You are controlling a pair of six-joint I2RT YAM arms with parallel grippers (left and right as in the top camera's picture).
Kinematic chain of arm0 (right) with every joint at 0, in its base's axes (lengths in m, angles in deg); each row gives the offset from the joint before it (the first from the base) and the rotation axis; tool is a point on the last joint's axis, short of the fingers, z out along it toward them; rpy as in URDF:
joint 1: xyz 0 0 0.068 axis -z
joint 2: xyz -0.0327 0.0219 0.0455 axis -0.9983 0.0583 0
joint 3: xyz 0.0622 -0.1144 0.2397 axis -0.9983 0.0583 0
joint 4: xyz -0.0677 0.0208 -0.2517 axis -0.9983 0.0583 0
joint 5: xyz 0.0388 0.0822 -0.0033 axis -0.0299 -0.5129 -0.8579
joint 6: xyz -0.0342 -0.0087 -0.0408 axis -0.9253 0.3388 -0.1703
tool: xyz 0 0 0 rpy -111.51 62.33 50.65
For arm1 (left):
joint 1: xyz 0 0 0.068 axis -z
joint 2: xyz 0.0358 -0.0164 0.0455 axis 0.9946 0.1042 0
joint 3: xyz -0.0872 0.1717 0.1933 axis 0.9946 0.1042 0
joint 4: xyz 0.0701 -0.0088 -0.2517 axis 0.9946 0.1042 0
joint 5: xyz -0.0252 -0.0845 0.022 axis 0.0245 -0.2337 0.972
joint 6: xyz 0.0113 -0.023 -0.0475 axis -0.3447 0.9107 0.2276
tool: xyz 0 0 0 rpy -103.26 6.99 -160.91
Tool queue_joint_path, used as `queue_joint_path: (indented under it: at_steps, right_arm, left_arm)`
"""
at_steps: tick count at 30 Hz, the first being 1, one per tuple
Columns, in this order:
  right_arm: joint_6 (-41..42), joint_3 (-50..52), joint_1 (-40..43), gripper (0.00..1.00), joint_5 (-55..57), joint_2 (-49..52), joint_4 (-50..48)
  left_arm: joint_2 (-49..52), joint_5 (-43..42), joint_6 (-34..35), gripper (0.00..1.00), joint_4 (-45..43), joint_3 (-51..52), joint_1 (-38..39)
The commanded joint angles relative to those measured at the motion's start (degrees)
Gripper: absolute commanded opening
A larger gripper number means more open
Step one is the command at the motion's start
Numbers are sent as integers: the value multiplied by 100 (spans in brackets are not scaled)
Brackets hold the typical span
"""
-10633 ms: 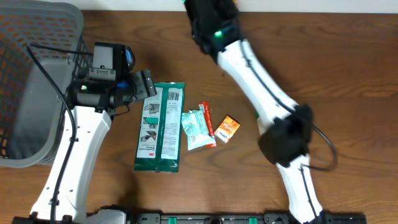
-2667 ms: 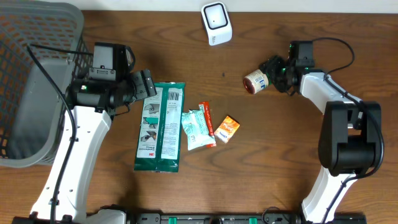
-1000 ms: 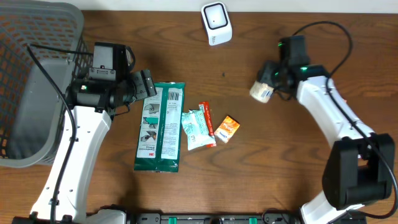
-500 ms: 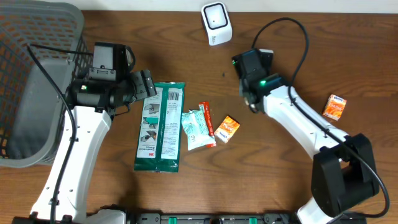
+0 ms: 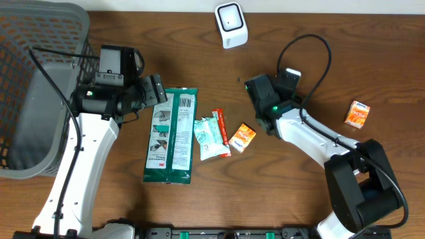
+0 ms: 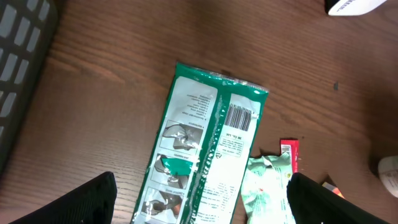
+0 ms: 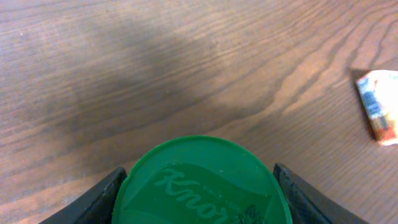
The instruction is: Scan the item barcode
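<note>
The right gripper (image 7: 200, 202) is clamped on the green-lidded jar (image 7: 202, 174), mid-scene, just right of the orange packet (image 5: 244, 137). To scan well, carry it up to the scanner (image 5: 230, 23) at the far edge and turn the label (its barcode is hidden here) toward the window. The left gripper (image 6: 202, 202) hangs wide over the green pack (image 6: 205, 143).

In your right wrist view the bottom edge cuts off the green lid (image 7: 202, 180), hiding its container; overhead, the right arm (image 5: 302, 126) covers it. The basket (image 5: 40, 86) runs off-frame left.
</note>
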Motion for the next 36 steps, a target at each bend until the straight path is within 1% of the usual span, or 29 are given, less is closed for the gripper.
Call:
queue_joint_path:
  at_steps: [1,3,5,6,7,8,10,13,17,20,22,26,28,29,30,33,36]
  right_arm:
    - [55,352,-50,60,424,-31,-527]
    - [-164,448,-50,62,428,-31,-772]
    - [-380,452,-50,71,437,-31,-839]
    - [-492,452,-50,79,448,-33,-876]
    - [-599,450,-50,91,446,-39,-911]
    - [-680,450,-50,99,439,-39,-927]
    - [-852,442,-52,99,393,-39,-938]
    - [-1292,439,-52,99,-129,-74,-938]
    - [-1504,382,-33,99,-603,-308,-857]
    - [-1508,192,42,99,-957,-769,-492]
    - [-1510,-28,111,98,-1145,-1113,-120]
    - [-1506,-763,385,95,-1797,-1696,1016]
    - [-1438,-1231,608,93,-2280,-1825,1718]
    - [-1137,-1679,879,92,-2616,-1838,2487]
    - [-1014,-1875,1054,92,-2830,-1829,2872]
    - [-986,-2057,1554,92,-3569,-1827,3464]
    - [-1036,-2055,2028,93,-4325,-1705,3851]
  left_arm:
    - [28,33,-52,88,0,-9,-17]
    - [28,31,-52,88,-2,-7,-17]
    - [28,33,-52,88,-2,-7,-17]
    - [28,33,-52,88,-2,-9,-17]
    - [28,33,-52,88,-2,-9,-17]
    - [28,33,-52,88,-2,-9,-17]
    - [28,33,-52,88,-2,-9,-17]
    - [28,33,-52,88,0,-9,-17]
    - [28,33,-52,88,0,-9,-17]
    - [28,33,-52,88,-2,-7,-17]
    - [28,33,-52,88,-2,-7,-17]
    - [28,33,-52,88,-2,-9,-17]
    - [28,33,-52,88,-2,-9,-17]
    - [28,33,-52,88,-2,-7,-17]
    - [28,33,-52,88,-2,-7,-17]
    - [28,33,-52,88,-2,-7,-17]
    - [28,33,-52,88,-2,-9,-17]
